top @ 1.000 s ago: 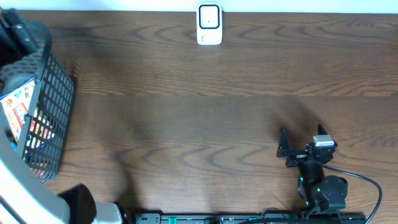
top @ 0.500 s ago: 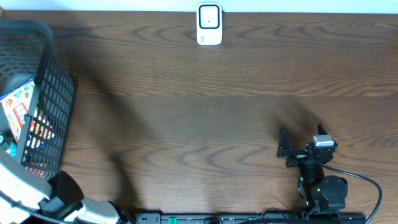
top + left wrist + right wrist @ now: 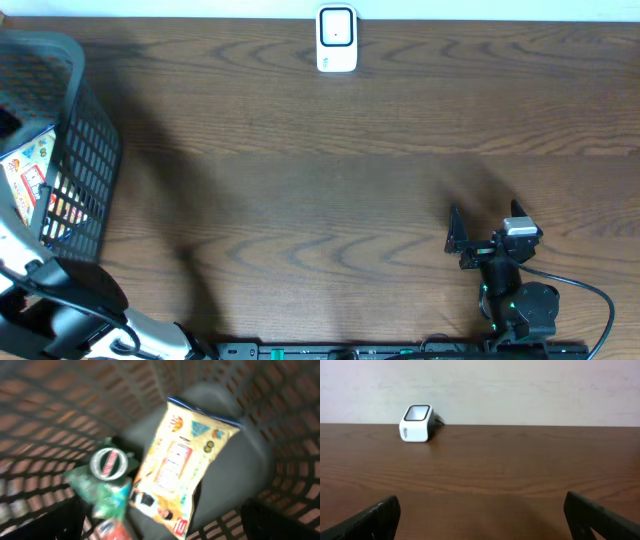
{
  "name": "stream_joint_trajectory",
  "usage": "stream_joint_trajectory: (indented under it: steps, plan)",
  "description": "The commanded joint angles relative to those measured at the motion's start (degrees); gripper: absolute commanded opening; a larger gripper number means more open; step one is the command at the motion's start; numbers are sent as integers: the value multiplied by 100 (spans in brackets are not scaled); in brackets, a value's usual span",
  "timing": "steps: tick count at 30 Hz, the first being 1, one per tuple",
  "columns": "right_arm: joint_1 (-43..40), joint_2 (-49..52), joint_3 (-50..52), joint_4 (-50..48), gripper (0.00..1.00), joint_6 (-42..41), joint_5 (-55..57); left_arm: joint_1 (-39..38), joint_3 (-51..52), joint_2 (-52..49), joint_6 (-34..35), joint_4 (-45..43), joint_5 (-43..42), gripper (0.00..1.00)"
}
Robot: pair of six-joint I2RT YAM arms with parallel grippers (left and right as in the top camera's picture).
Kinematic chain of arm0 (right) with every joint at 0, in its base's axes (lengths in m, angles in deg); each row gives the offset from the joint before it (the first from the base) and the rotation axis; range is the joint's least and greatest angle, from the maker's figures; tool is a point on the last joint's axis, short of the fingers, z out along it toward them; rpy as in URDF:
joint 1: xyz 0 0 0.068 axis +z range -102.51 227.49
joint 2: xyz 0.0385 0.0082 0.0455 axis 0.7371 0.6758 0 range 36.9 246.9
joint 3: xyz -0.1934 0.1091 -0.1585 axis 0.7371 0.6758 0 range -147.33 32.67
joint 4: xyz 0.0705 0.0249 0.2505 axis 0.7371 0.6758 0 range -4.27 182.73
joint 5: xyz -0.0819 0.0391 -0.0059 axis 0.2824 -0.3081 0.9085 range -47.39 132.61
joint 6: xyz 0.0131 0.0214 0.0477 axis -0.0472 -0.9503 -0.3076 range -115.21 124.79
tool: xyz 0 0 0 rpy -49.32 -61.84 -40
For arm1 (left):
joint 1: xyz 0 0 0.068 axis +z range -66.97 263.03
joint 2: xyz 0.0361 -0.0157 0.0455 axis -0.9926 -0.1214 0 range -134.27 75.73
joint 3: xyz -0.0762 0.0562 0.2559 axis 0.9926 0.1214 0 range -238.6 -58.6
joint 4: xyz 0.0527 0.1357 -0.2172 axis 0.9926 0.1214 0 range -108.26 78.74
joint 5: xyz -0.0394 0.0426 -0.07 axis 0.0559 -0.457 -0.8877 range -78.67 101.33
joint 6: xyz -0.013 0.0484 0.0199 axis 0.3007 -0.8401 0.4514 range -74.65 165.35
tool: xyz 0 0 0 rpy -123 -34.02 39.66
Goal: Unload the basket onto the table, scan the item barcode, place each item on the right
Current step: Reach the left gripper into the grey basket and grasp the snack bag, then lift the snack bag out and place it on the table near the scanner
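From overhead, the table (image 3: pixel 330 190) is dark brown wood with a wavy grain. A small white scanner (image 3: pixel 337 40), boxy with rounded corners, stands at the middle of the far edge. At the left edge sits a dark mesh basket (image 3: pixel 85 140), and a glossy, brightly printed packet (image 3: pixel 25 170) shows through its open top. The left arm (image 3: pixel 70 310) crosses the near left corner beside the basket. The black right gripper (image 3: pixel 485 235), jaws apart and empty, sits by the near edge toward the right, well apart from the scanner.

The left wrist view is blurred. It looks down into the basket, where the flat yellow packet with a blue top seam lies on the dark floor. Just beside the packet is a crumpled green pack (image 3: pixel 100 492) bearing a round red-and-white disc, possibly a lid. The left gripper (image 3: pixel 160 527) has its jaws wide apart, gripping nothing.

The right wrist view shows the scanner across bare wood, before a pale wall (image 3: pixel 520 390).
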Motion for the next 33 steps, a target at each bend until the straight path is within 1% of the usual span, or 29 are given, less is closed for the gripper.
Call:
stream_joint_trajectory:
  steps: [1, 5, 10, 14, 16, 19, 24, 30, 33]
  plan:
    - [57, -35, 9, 26, 99, 28, 31, -13, 557, -26, -616, -391, -688, 98]
    - [57, -35, 9, 24, 99, 28, 31, -13, 1095, -26, -761, -824, -662, 98]
    - [57, -35, 9, 24, 99, 28, 31, -13, 1709, -28, -1161, -1322, -612, 98]
    - [57, -35, 9, 24, 99, 28, 31, -13, 2245, -28, -1204, -1825, 20, 98]
    - [57, -35, 9, 24, 99, 28, 31, -13, 2389, -33, -1220, -2013, 7, 98]
    - [57, -35, 9, 24, 99, 28, 31, -39, 2516, -63, -1237, -2243, -9, 98]
    - [57, -35, 9, 26, 99, 28, 31, -195, 2531, -295, -1703, -2398, -640, 98]
    - [57, -35, 9, 24, 99, 28, 31, -428, 2531, -828, -1711, -2402, -577, 98]
    - [57, -35, 9, 26, 99, 28, 31, -422, 2531, -1106, -1683, -2330, 9, 98]
